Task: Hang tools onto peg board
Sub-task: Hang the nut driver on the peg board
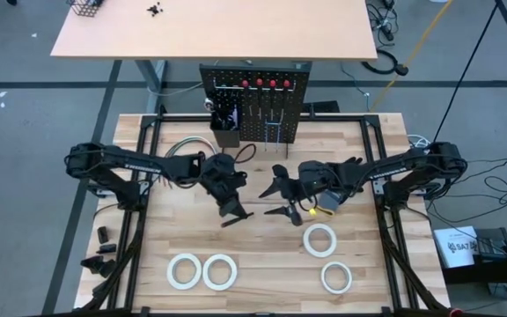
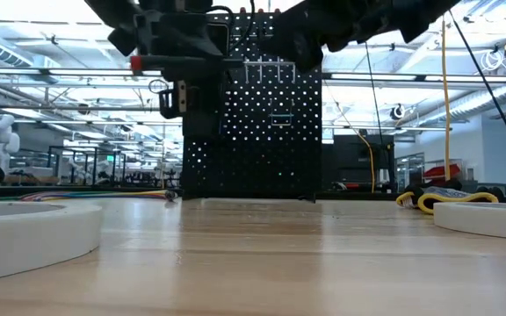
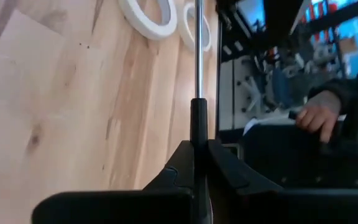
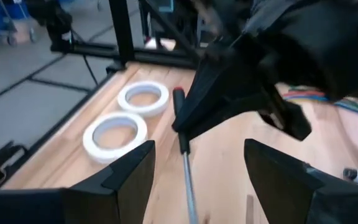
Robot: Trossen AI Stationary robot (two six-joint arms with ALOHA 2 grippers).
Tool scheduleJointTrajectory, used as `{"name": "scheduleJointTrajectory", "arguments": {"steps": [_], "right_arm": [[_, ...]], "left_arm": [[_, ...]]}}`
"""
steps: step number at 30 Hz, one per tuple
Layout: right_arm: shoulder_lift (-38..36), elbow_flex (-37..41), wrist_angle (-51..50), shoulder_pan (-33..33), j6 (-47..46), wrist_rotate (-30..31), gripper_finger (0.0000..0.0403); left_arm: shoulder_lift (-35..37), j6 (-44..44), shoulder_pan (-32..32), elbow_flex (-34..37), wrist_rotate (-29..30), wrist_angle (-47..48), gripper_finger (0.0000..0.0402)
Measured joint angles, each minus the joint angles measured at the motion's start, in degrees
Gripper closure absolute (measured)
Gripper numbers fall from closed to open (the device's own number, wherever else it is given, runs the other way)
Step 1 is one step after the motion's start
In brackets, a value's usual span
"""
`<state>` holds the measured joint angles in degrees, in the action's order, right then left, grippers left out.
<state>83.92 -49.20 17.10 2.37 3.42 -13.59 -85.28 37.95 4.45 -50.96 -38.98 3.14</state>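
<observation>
While the peg board [image 1: 255, 107] already carries several tools w/ red handles up top, we're holding a screwdriver [image 4: 183, 146] clamped in the left gripper [image 1: 233, 210] mid-table; right gripper [image 1: 282, 198] is waiting w/ fingers apart just beside it. Four tape rolls [image 1: 320, 239] are still lying on the table [image 1: 262, 264].

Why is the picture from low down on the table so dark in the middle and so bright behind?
In the low view the bright ceiling lights shine from behind, so the peg board and the arms above look like dark shapes; the near tape roll is blurry. In the high view the light is even.
</observation>
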Motion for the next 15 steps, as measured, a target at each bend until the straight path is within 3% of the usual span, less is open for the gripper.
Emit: {"name": "scheduleJointTrajectory", "arguments": {"steps": [7,15], "right_arm": [[0.0,-4.0,-12.1,0.0,0.7,0.1,0.0163],[0.0,-4.3,-13.5,-0.1,0.7,1.8,0.0167]], "left_arm": [[-0.1,3.8,1.8,0.0,0.1,-2.7,0.0388],[-0.1,3.8,2.3,0.0,0.1,-2.7,0.0388]]}}
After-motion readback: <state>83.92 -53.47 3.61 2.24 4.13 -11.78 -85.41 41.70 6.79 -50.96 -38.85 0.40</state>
